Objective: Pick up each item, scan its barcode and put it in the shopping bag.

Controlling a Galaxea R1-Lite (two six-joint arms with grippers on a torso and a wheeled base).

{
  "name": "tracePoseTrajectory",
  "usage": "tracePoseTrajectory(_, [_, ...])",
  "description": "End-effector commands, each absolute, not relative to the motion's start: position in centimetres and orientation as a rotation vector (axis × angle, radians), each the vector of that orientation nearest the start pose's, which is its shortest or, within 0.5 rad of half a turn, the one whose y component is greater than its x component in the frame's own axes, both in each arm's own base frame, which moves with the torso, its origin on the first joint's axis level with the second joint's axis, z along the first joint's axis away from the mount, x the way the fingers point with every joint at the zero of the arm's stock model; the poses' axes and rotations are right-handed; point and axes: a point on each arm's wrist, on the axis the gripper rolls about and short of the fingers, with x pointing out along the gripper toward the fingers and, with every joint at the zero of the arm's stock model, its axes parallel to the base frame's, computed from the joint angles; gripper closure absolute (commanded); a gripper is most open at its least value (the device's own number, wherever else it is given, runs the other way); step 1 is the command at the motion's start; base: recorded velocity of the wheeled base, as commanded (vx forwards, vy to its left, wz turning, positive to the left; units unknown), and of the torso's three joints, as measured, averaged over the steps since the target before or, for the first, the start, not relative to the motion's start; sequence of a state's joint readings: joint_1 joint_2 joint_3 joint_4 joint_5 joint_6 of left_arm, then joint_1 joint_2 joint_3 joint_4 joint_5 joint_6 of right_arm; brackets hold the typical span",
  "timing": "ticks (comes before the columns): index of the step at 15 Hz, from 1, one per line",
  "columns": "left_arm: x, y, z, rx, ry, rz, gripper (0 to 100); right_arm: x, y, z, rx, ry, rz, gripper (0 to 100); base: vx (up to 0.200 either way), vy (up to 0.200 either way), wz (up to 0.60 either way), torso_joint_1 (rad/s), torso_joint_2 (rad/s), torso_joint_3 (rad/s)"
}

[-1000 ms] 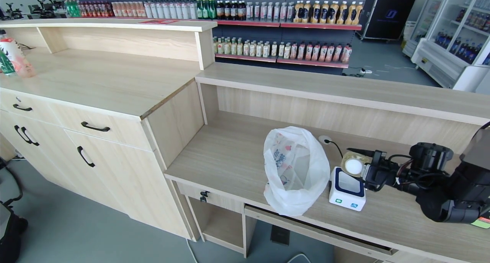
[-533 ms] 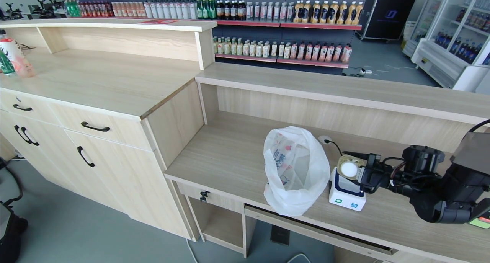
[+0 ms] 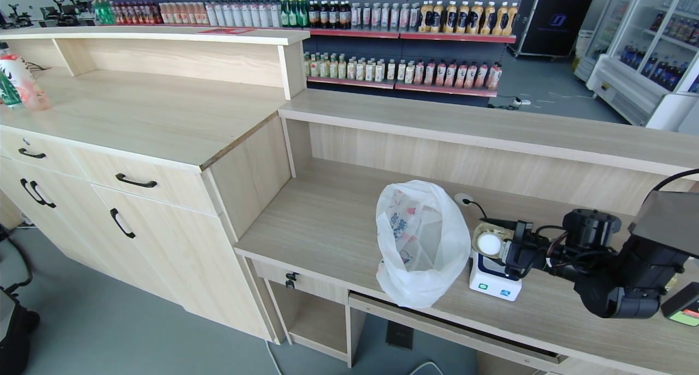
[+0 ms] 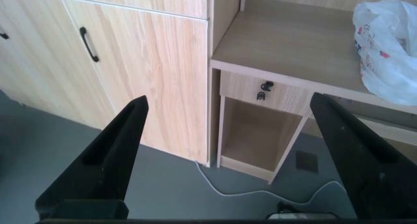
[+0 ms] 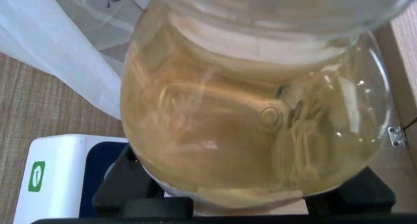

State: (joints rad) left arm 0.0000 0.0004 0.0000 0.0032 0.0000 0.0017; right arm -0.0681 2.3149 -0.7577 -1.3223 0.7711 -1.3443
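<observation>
A clear bottle of pale yellow drink with a white cap is held roughly upright, cap up, by my right gripper, which is shut on it. It hangs just above the white scanner with the dark window, close to the right side of the white plastic shopping bag, whose mouth gapes upward. In the right wrist view the bottle sits close up, with the scanner and bag behind it. My left gripper is open, well above desk height, facing the cabinet; the bag lies beyond.
The desk has a raised back ledge behind the bag. A cable port lies behind the scanner. A green and red item rests at the desk's right edge. Two bottles stand on the higher counter at far left.
My right arm has carried the bottle leftward and slightly down, from beside the scanner's far corner to over the scanner and closer to the bag.
</observation>
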Motion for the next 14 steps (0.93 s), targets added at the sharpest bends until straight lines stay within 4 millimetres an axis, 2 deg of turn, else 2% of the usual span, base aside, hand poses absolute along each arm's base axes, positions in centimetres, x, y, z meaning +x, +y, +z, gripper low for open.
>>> tracePoseTrajectory(1, [-2.3, 0.0, 7.5, 0.002, 0.003, 0.000, 0, 37.6, -0.7, 2.3, -1.182, -0.284, 0.736, 100, 0.000, 0.000, 0.00, 0.000, 0.00, 0.000])
tracePoseTrajectory(5, [-2.3, 0.0, 7.5, 0.002, 0.003, 0.000, 0, 37.6, -0.6, 2.6, -1.185, -0.295, 0.729, 100, 0.000, 0.000, 0.00, 0.000, 0.00, 0.000])
tracePoseTrajectory(8, [-2.3, 0.0, 7.5, 0.002, 0.003, 0.000, 0, 36.8, -1.2, 8.8, -1.070, -0.344, 0.640, 100, 0.000, 0.000, 0.00, 0.000, 0.00, 0.000])
tracePoseTrajectory(9, [-2.3, 0.0, 7.5, 0.002, 0.003, 0.000, 0, 35.0, -2.3, 12.6, -0.971, -0.331, 0.575, 100, 0.000, 0.000, 0.00, 0.000, 0.00, 0.000])
tracePoseTrajectory(11, [-2.3, 0.0, 7.5, 0.002, 0.003, 0.000, 0, 31.2, -3.5, 17.0, -0.821, -0.227, 0.480, 100, 0.000, 0.000, 0.00, 0.000, 0.00, 0.000])
tracePoseTrajectory(12, [-2.3, 0.0, 7.5, 0.002, 0.003, 0.000, 0, 30.6, -4.1, 17.6, -0.800, -0.197, 0.444, 100, 0.000, 0.000, 0.00, 0.000, 0.00, 0.000])
tracePoseTrajectory(13, [-2.3, 0.0, 7.5, 0.002, 0.003, 0.000, 0, 29.7, -5.4, 18.3, -0.783, -0.113, 0.337, 100, 0.000, 0.000, 0.00, 0.000, 0.00, 0.000])
tracePoseTrajectory(14, [-2.3, 0.0, 7.5, 0.002, 0.003, 0.000, 0, 29.2, -6.0, 18.3, -0.775, -0.059, 0.289, 100, 0.000, 0.000, 0.00, 0.000, 0.00, 0.000])
